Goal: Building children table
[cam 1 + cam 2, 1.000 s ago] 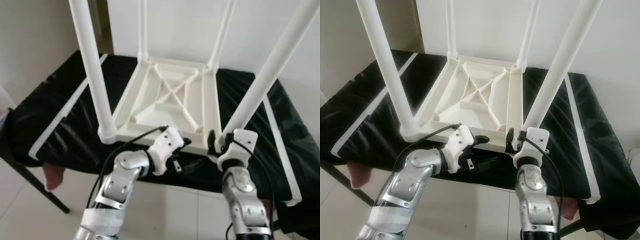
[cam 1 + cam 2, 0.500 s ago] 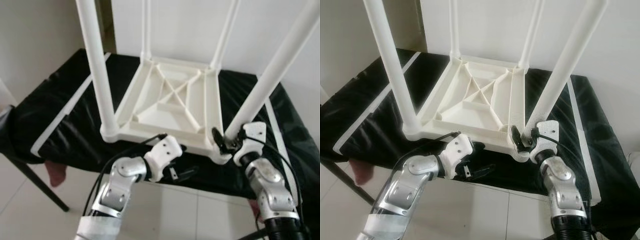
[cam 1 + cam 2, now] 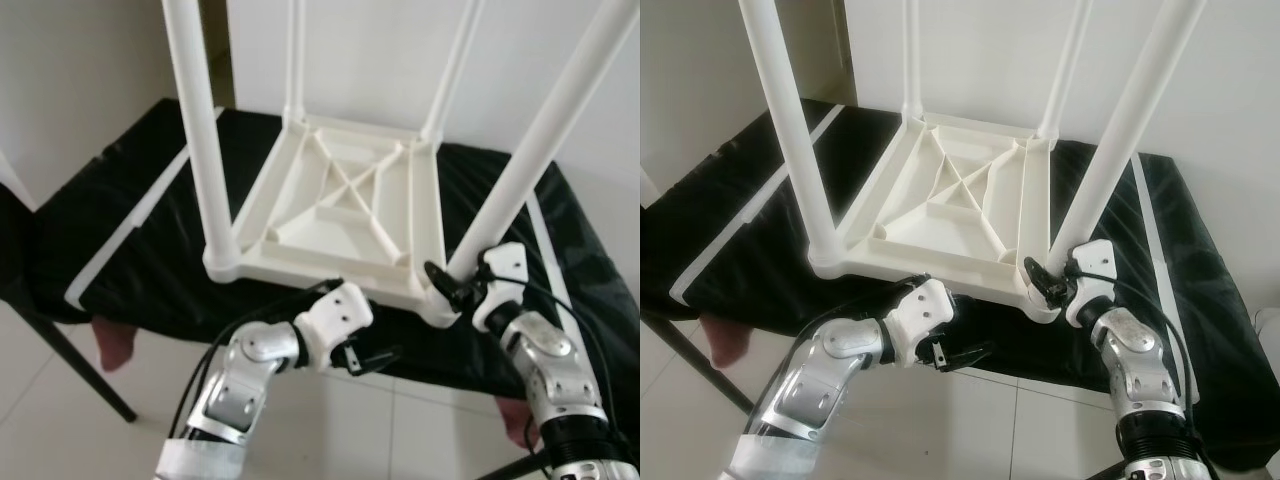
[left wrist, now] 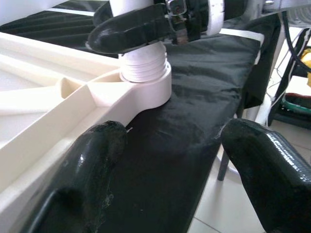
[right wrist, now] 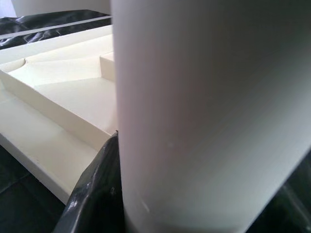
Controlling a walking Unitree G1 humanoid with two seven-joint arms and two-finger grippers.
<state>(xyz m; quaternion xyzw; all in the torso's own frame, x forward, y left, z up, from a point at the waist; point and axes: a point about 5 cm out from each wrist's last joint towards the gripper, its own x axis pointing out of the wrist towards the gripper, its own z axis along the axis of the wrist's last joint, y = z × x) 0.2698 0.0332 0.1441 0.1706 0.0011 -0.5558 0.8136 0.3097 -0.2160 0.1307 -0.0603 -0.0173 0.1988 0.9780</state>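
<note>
The white children's table (image 3: 340,215) lies upside down on the black-covered bench (image 3: 120,230), all four legs standing in their sockets. At the bench's near edge the left gripper (image 3: 375,357) hangs spread wide, holding nothing. The right gripper (image 3: 1048,283) pinches the base of the near right leg (image 3: 1120,130), probably seating it; flipping the table remains.

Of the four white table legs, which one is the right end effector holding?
The near right leg: the right end effector grips it at its base. The other three legs stand free of any end effector.
</note>
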